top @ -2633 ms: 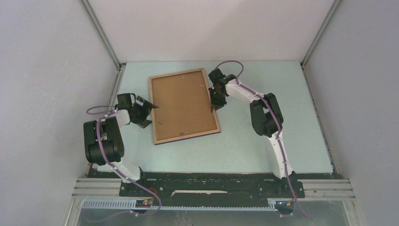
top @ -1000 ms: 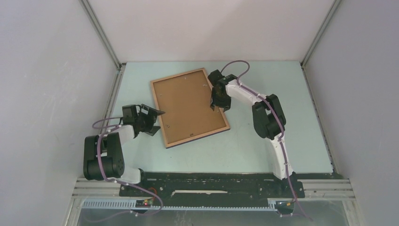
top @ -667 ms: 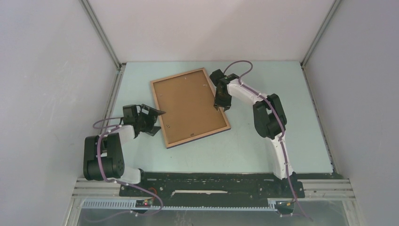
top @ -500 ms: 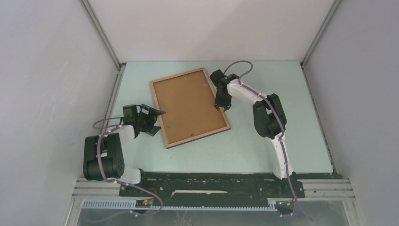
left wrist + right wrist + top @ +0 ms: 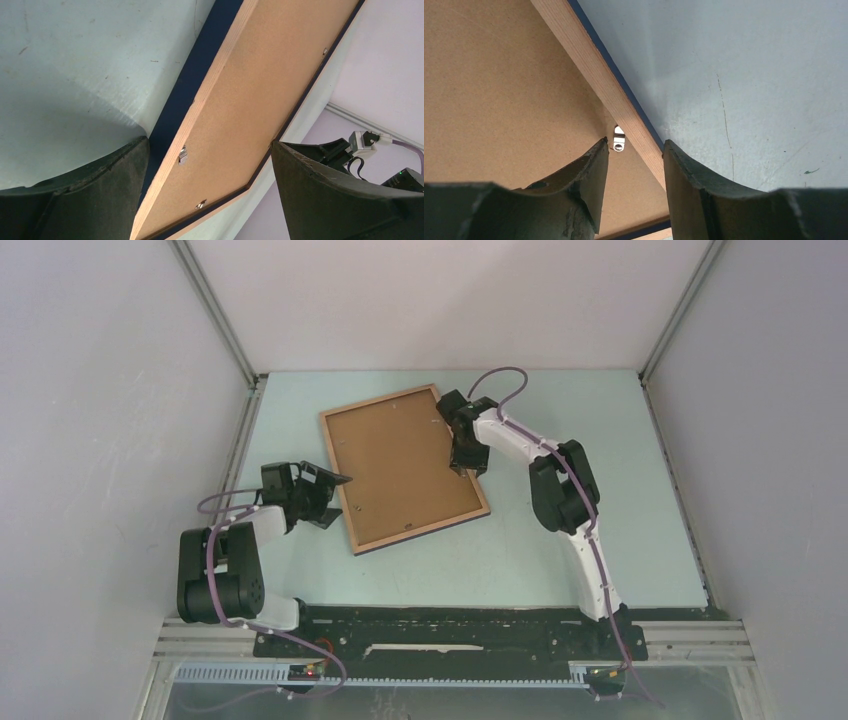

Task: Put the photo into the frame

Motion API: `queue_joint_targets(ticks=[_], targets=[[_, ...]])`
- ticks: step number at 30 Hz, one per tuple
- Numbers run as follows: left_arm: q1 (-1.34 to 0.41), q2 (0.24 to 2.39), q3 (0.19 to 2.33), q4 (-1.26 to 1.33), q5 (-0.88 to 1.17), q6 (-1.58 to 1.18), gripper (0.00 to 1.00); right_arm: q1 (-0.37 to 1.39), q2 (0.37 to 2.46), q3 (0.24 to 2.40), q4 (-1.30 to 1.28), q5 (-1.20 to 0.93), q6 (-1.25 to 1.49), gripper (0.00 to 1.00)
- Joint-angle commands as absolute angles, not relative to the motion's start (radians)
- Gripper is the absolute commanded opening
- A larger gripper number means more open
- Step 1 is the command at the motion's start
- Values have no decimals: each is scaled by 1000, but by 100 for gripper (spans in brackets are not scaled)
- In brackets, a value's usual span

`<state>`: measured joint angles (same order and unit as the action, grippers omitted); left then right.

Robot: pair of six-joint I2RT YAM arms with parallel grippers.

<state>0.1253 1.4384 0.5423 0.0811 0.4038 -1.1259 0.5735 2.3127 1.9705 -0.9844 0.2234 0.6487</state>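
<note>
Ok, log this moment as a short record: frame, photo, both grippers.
frame: flat on the table, wood face up, lying askew
photo: brown back up, inside the frame's rails; print side hidden
left gripper: wide open, by the frame's left rail
right gripper: jaws apart, tips over the right rail beside a metal tab

A lab test cell: plain white walls (image 5: 100, 390), aluminium rails (image 5: 214, 310), pale table (image 5: 450, 560)
</note>
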Motion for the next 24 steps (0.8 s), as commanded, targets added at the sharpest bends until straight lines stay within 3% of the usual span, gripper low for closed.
queue_joint_targets(ticks=[1,10,20,22,24], targets=[[115,1431,523,92,424,-1139,95,583,2357,1996,-1024,278,653,52],[117,1432,523,92,424,-1140,95,584,2403,2039,-1051,290,637,47],[116,1431,522,93,422,-1139,95,577,2374,1987,-980,188,650,5],[115,1433,523,93,422,-1140,95,575,2359,1973,-963,163,642,9],[115,1434,522,94,421,-1137,95,571,2335,1958,-946,147,635,22]])
